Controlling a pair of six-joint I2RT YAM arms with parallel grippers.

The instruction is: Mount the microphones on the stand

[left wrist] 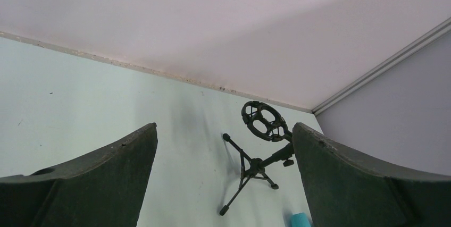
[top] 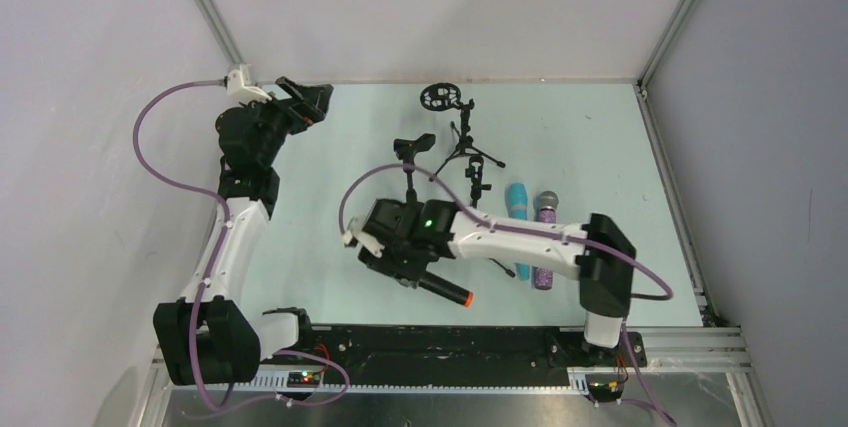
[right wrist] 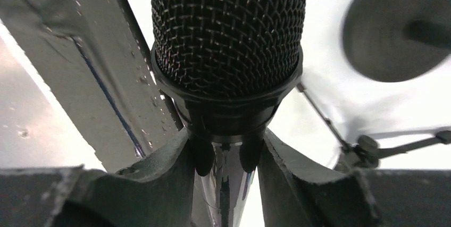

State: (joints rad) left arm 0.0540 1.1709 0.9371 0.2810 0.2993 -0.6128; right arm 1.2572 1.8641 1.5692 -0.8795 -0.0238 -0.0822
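My right gripper [top: 392, 250] is shut on the black microphone [top: 440, 288], held low over the table's near middle with its orange-red end [top: 466, 299] pointing near-right. In the right wrist view the fingers [right wrist: 175, 168] clamp the neck under its black mesh head [right wrist: 228, 30]. The cyan-blue microphone [top: 520, 215] and the glittery purple microphone [top: 545, 242] lie side by side to the right. Black stands are behind: one with a ring mount [top: 437, 97], one with a clip [top: 413, 145]. My left gripper [top: 312, 99] is open and empty at the far left.
The left wrist view shows the ring-mount stand [left wrist: 263, 122] on its tripod legs [left wrist: 250, 176] and the cyan tip [left wrist: 300, 220]. A third small stand [top: 476, 183] is beside the cyan microphone. White walls enclose the table; a black rail [top: 450, 342] runs along the near edge.
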